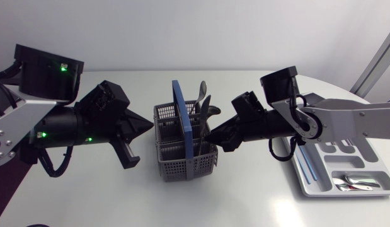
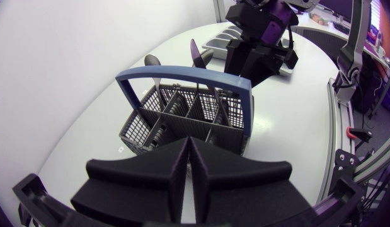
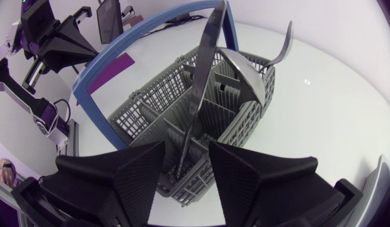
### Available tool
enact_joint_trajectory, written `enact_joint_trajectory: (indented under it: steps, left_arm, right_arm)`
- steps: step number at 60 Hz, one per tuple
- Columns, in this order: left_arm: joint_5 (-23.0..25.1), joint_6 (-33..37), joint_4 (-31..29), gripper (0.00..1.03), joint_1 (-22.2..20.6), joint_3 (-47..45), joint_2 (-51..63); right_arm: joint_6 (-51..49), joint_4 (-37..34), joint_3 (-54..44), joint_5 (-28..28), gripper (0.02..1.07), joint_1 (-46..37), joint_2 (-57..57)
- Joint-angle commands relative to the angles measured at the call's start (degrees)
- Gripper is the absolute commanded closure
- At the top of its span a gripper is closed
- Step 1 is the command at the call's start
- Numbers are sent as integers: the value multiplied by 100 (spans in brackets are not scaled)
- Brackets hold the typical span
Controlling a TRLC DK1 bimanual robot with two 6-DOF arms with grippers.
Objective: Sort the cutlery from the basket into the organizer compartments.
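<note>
Now utensil (image 3: pixel 204 57) stands btwn right end effector's (image 3: pixel 187 152) jaws.

A white table (image 1: pixel 245 202) is filling the middle and lower part of the frame, its rounded far edge curving down toward the right. Soft glare is showing at lower right. A tiny dark mark (image 3: pixel 306 81) is sitting on the tabletop.

Matt grey plastic basket (image 1: pixel 172 166) holds glossy, smooth metal cutlery (image 1: pixel 205 106).
</note>
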Motion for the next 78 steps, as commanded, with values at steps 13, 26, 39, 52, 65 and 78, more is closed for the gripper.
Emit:
enact_joint_trajectory:
  steps: [13, 26, 39, 52, 65, 78]
  left_arm:
    - [89, -42, 74, 97, 85, -186, 36]
    - [89, -42, 126, 97, 85, -186, 89]
    - [106, -16, 179, 97, 102, -213, 133]
    - [194, 28, 188, 97, 217, -257, 133]
    - [238, 46, 223, 97, 261, -274, 133]
    - [247, 46, 232, 97, 269, -292, 133]
  right_arm:
    - [271, 224, 182, 20, 56, 27, 213]
    - [315, 330, 269, 187, 56, 88, 319]
    - [341, 356, 384, 249, 56, 211, 416]
    - [359, 374, 515, 301, 65, 334, 618]
    - [350, 400, 524, 301, 85, 396, 671]
    - [333, 409, 507, 301, 100, 440, 653]
